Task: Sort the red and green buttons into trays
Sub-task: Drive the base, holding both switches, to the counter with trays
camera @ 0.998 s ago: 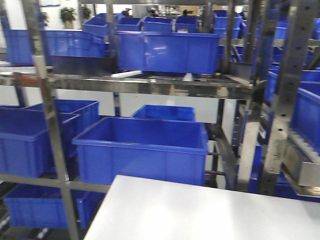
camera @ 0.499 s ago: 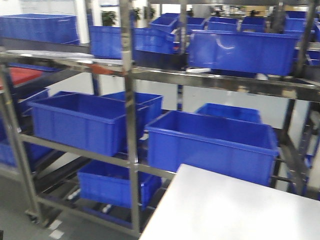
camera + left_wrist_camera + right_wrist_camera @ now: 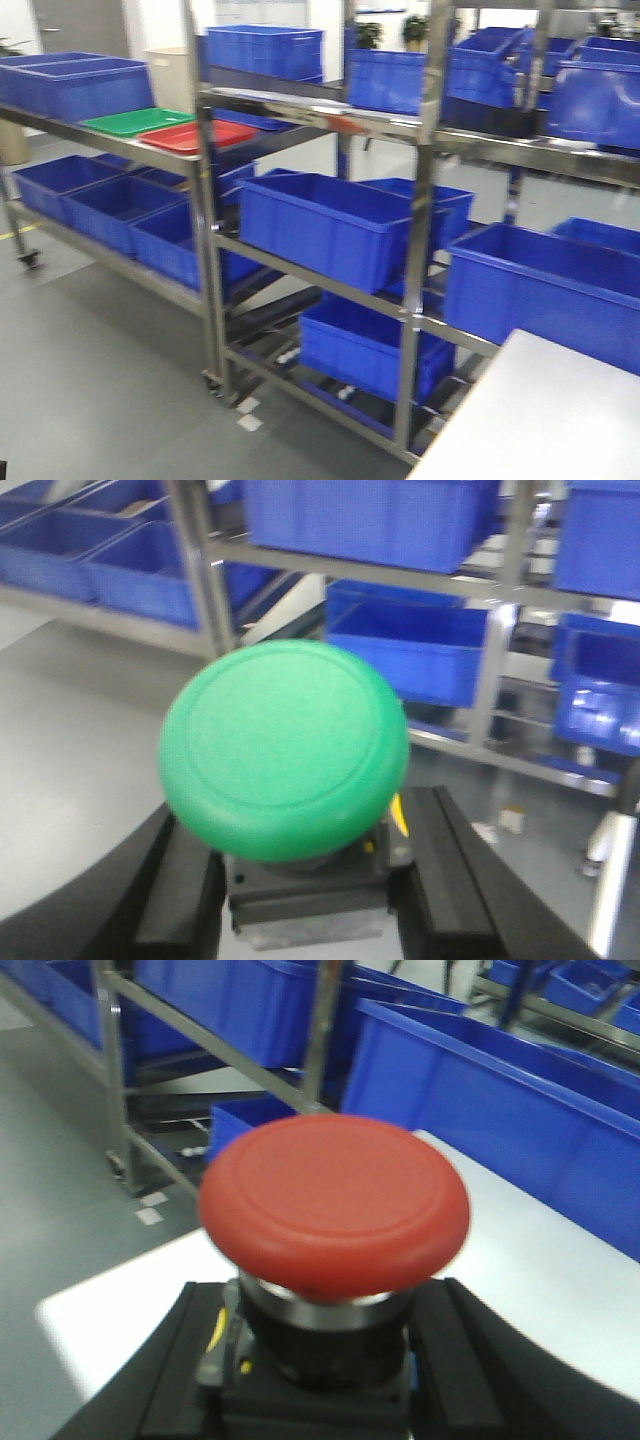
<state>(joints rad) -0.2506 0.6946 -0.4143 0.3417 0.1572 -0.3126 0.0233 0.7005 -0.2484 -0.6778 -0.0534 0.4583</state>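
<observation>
In the left wrist view my left gripper (image 3: 308, 900) is shut on the dark base of the green button (image 3: 285, 745), whose domed cap faces the camera. My right gripper (image 3: 318, 1380) is shut on the black base of the red button (image 3: 335, 1200) in the right wrist view, above a white tabletop (image 3: 520, 1270). In the front view, the green tray (image 3: 135, 122) and the red tray (image 3: 200, 135) lie side by side on the upper shelf of a steel rack (image 3: 200, 250) at the far left. Neither gripper appears in the front view.
Steel racks (image 3: 425, 250) carry several deep blue crates (image 3: 325, 225) on every shelf. A cream bin (image 3: 168, 75) stands behind the trays. Grey floor (image 3: 110, 390) lies before the racks. A corner of the white table (image 3: 550, 420) fills the lower right.
The front view has swung left along the racks: crates slid right, the white table shrank into the lower right corner, and the green and red trays came into view at the left.
</observation>
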